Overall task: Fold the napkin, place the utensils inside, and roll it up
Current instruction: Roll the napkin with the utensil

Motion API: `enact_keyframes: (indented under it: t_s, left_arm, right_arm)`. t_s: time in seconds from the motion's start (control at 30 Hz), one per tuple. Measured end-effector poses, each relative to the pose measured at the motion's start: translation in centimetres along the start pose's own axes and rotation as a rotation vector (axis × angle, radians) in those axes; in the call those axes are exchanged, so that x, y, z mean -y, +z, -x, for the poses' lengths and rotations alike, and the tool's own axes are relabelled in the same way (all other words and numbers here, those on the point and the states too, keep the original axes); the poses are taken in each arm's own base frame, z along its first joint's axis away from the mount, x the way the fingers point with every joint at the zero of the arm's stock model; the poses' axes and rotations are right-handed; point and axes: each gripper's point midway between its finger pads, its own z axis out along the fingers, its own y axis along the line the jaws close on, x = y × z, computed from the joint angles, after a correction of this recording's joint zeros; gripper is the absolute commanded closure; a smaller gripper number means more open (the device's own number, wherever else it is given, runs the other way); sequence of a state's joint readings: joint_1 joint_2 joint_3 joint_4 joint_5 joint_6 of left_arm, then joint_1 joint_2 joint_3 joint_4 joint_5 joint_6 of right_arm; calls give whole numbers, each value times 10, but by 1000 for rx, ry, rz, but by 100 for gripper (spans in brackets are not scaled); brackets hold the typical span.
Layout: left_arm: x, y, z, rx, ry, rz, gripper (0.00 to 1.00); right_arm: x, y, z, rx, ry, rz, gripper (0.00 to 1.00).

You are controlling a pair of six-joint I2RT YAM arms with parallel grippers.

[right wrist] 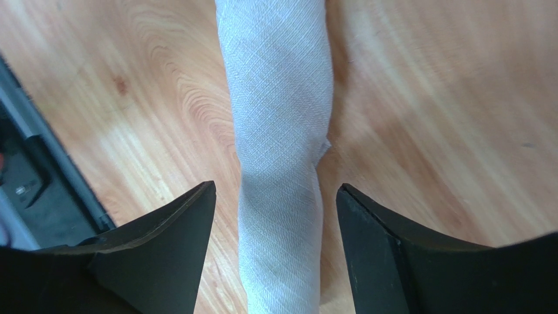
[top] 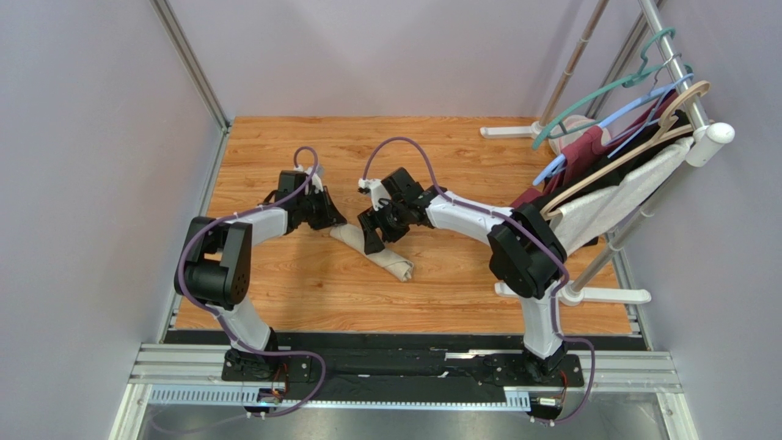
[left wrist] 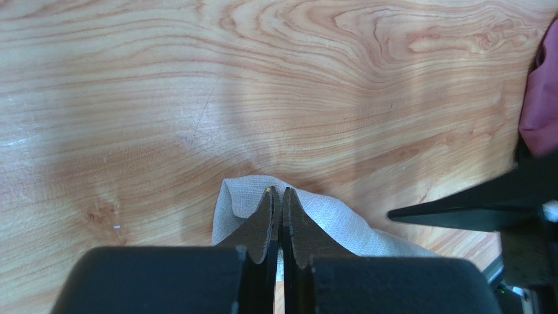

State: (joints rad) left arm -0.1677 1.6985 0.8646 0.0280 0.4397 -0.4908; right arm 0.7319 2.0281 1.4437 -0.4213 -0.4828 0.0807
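The napkin lies rolled into a tight beige tube, slanting across the middle of the wooden table. My left gripper is shut at the roll's upper-left end. In the left wrist view its tips sit together just over the cloth's end, and I cannot tell whether they pinch any fabric. My right gripper is open and straddles the roll. In the right wrist view the tube runs between the spread fingers without touching either. The utensils are out of view.
A garment rack with hangers, maroon and white clothes stands along the table's right side, its white foot near the right arm. The maroon cloth shows at the left wrist view's edge. A black rail borders the near side.
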Motion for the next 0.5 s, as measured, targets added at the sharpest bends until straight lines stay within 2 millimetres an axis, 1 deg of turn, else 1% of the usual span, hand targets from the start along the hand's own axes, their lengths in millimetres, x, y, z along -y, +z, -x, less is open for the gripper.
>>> enact_keyframes:
  t_s: [0.1,0.17,0.3,0.37,0.43,0.5]
  left_arm:
    - [-1,1,0,-14,-8,8,100]
    - [-1,1,0,-23,-12,13,100]
    - [-1,2,0,-36,-18,19,100]
    - [-2,3,0,-40,-20,20,100]
    - [-2,3,0,-43,-22,21,100]
    - [-2,3,1,-44,-22,22,100]
  right_arm:
    - [1,-8,8,40,-82,-141,28]
    - [-8,-9,11,60,-160,-217,28]
    - [-32,0,10,85,-341,-339,30]
    - [-45,6,5,81,-428,-380,31]
    - [-50,8,3,79,-486,-414,34]
    - [-47,9,4,79,-517,-452,36]
